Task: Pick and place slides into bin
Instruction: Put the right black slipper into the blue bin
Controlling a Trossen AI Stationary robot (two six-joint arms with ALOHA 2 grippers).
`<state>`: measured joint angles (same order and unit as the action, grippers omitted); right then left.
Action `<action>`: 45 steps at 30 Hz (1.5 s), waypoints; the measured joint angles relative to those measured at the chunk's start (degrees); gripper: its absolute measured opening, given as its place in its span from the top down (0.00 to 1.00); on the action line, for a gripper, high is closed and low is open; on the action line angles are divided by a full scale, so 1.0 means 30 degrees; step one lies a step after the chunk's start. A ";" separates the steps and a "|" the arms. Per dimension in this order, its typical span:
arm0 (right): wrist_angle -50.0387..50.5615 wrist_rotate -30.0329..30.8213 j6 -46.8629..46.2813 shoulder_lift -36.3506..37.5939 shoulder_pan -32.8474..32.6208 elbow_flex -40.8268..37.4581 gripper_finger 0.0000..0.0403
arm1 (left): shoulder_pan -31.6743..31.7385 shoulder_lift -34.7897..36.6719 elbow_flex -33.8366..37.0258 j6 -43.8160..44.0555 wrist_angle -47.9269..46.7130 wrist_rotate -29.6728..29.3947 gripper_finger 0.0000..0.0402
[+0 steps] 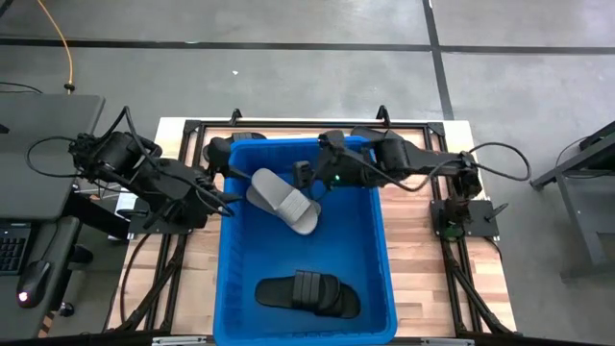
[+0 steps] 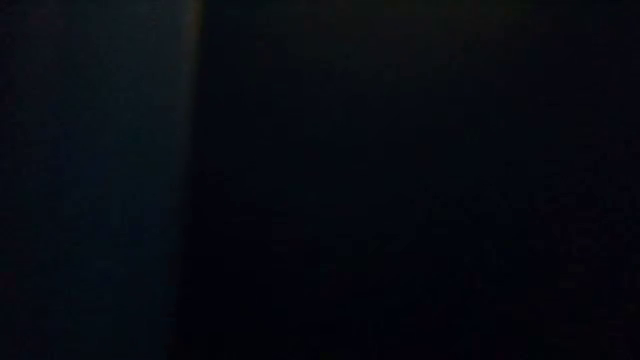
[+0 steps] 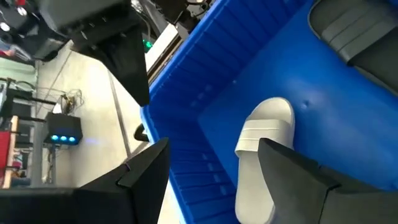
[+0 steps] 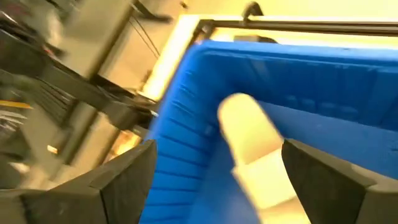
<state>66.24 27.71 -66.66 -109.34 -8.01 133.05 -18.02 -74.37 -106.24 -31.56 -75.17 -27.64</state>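
The blue bin fills the middle of the table. A light grey slide lies on its floor near the far left corner, strap up, and also shows in the wrist views. Black slides lie on the floor at the bin's near end. My left gripper hangs open at the bin's left rim, nothing between its fingers. My right gripper hangs open above the bin's far part, over the grey slide, empty too. The low view is dark.
The bin's ribbed walls stand high around the slides. Wooden table strips show on both sides of the bin, within a black frame. A desk with a keyboard stands off the table's left side.
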 joint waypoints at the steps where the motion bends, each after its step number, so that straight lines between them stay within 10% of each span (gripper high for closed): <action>1: 0.0216 -0.0260 0.0320 0.0000 0.0242 -0.0173 0.18 | 0.0003 0.0004 0.0000 0.0196 -0.0088 0.0000 0.42; 9: -0.9721 -0.6257 0.4880 0.0159 0.2275 -0.2924 0.18 | 0.0002 0.0003 0.0000 0.0606 -0.0439 0.0015 0.42; 23: -1.6839 -0.9336 0.6470 0.4331 0.4811 -1.0632 0.19 | 0.0006 0.0095 0.0000 0.0737 -0.1312 0.0065 0.42; 33: -1.7819 -0.1193 0.3651 1.4201 0.5111 -2.0476 0.19 | 0.0000 0.0087 0.0000 0.0932 -0.1465 0.0056 0.42; 45: -1.4876 0.0442 -0.4609 2.0733 0.5958 -2.8901 0.19 | 0.0019 0.0082 0.0000 0.1413 0.0980 0.0395 0.42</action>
<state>21.61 29.03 -80.49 -47.14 9.87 46.35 -17.96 -74.12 -106.24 -27.32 -72.23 -26.45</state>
